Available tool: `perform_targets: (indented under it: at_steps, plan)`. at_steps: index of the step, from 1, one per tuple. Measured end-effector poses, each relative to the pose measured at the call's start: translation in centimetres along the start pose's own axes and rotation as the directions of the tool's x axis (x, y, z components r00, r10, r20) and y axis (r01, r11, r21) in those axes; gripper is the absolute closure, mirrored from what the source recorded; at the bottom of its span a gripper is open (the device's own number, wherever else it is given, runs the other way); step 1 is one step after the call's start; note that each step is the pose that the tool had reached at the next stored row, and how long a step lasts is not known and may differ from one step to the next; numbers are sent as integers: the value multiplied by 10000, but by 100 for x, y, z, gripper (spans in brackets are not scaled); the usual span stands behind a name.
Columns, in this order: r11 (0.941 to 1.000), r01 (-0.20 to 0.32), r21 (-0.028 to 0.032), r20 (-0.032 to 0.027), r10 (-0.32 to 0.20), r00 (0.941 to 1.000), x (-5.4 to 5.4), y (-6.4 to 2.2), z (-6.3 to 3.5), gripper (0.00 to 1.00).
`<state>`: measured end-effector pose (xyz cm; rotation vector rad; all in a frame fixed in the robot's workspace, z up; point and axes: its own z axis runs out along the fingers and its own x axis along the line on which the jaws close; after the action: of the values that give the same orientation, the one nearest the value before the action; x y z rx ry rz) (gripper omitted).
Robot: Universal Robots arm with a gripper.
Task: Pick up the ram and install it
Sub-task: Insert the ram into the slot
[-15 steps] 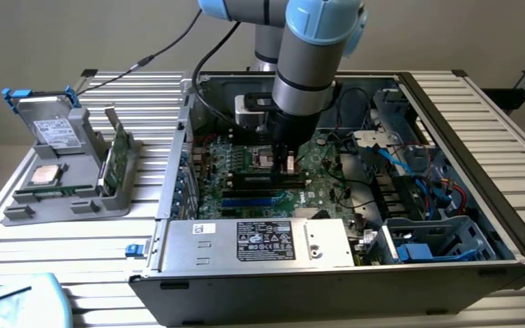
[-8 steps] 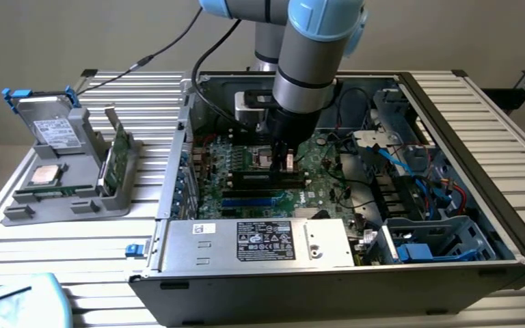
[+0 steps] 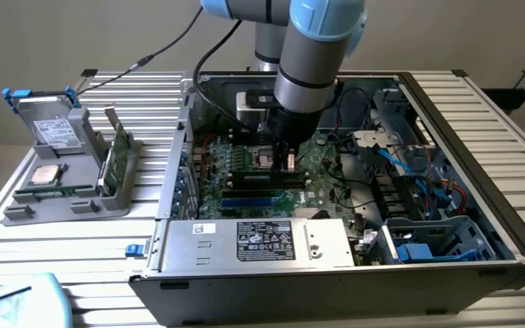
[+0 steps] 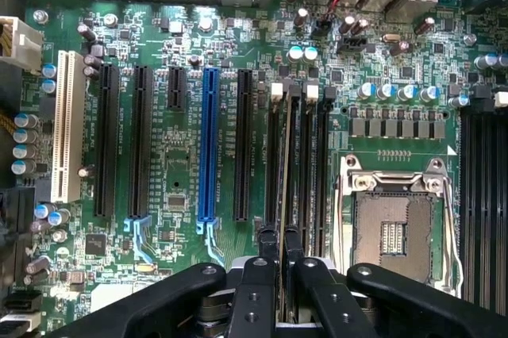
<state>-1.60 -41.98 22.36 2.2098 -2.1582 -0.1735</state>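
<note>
**A:** what's the pincer [image 4: 279, 247] up to?

**B:** It's nearly closed, pinching the ram [image 4: 283, 171] edge-on by its top. That keeps it lined up over the black memory slots [image 4: 308, 171] beside the CPU socket [image 4: 393, 235], mid-motherboard [image 4: 184, 165]. I'd guess it's not seated yet.

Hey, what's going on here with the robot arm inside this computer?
A robot arm is down inside an open computer case, above the motherboard. Its gripper is shut on the ram, holding the stick edge-on, in line with the black memory slots beside the empty processor socket. Whether the stick is fully seated in a slot can't be told.
</note>
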Motion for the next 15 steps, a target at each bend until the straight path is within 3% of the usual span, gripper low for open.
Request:
perform_targets:
  at_steps: [4,5,10,15]
  plan:
    - [10000,-4,-17,-20,4,10000,-22,-8,-14,85]
    - [10000,-9,-40,-45,9,10000,-22,-8,-14,85]
    - [9999,-43,-146,-290,39,9996,-23,-9,-14,85]
    - [9999,-52,-150,-378,46,9993,-23,-9,-14,85]
